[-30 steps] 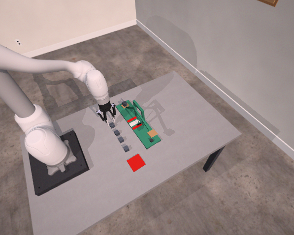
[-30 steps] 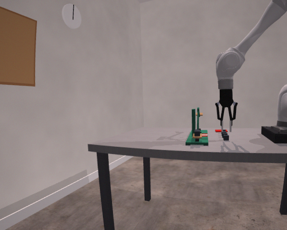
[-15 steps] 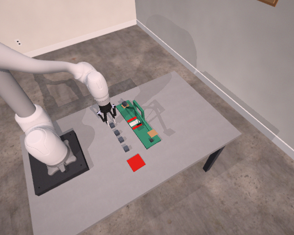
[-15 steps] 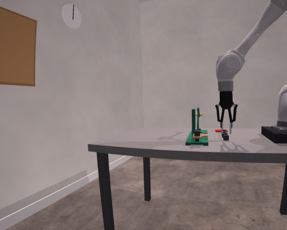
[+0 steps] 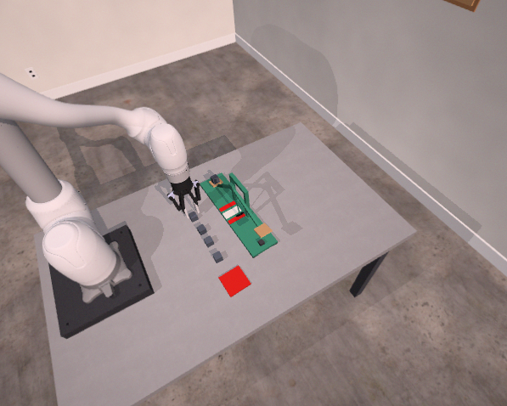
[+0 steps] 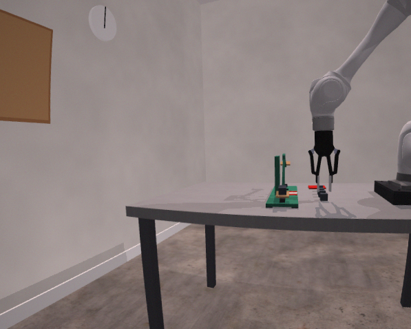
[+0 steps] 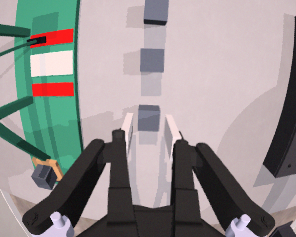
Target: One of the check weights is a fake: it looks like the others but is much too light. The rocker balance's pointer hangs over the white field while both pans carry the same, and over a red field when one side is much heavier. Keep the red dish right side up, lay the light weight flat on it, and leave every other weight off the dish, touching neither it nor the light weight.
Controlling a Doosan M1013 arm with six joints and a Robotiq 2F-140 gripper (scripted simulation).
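Several grey check weights lie in a row on the table; the nearest to me (image 5: 193,215) also shows in the wrist view (image 7: 149,118). My gripper (image 5: 187,211) hangs just above that weight with its fingers part open on either side of it, holding nothing; it also shows in the wrist view (image 7: 147,122) and the side view (image 6: 324,185). The green rocker balance (image 5: 238,213) stands beside the row. One weight (image 5: 214,178) sits on its far pan, which is down. Its near tan pan (image 5: 262,229) is up, with a dark block (image 5: 260,241) on the base by it. The pointer (image 7: 37,41) is over a red field. The red dish (image 5: 234,281) lies flat and empty past the row's end.
My arm's black base plate (image 5: 98,284) sits at the table's left. The balance's green upright frame (image 6: 279,173) rises beside the row. A wall runs along the far side of the table.
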